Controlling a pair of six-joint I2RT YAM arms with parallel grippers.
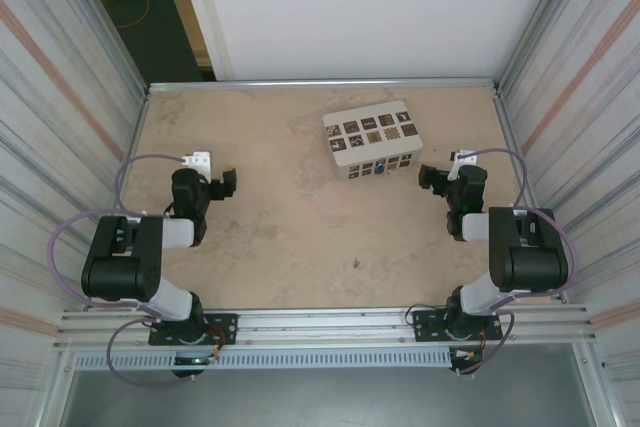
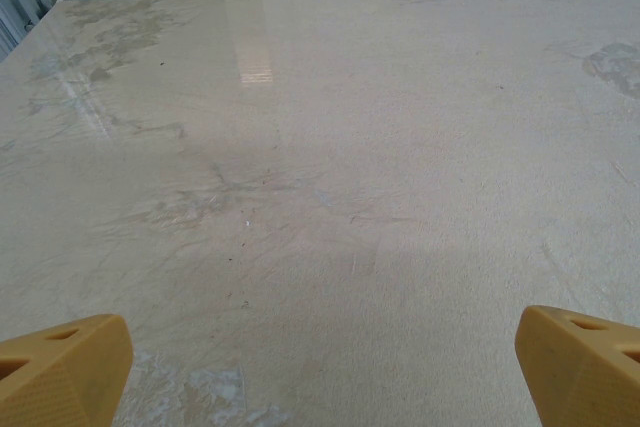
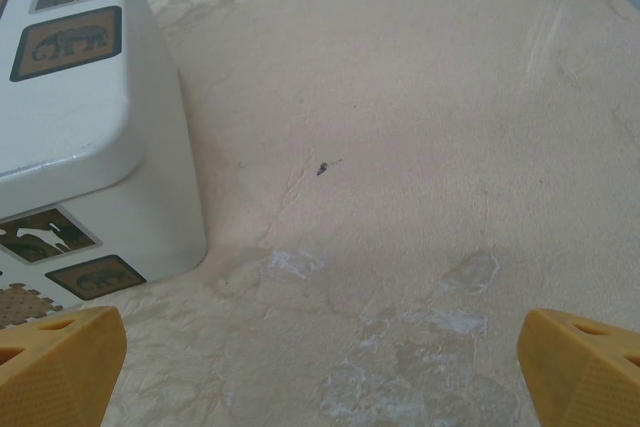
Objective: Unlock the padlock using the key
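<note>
While both sets of jaws stand wide apart with nothing in them, we judge the task not begun. The left gripper point(image 1: 226, 185) and right gripper point(image 1: 432, 179) hover low over the table point(image 1: 290, 237), arms folded back, one near each side edge. The padlock point(image 1: 381, 171) looks like the blue spot on the near face of the white box point(image 1: 372, 127), toward the far edge. We can't make out the key. Pickup, insertion and turn are all left.
</note>
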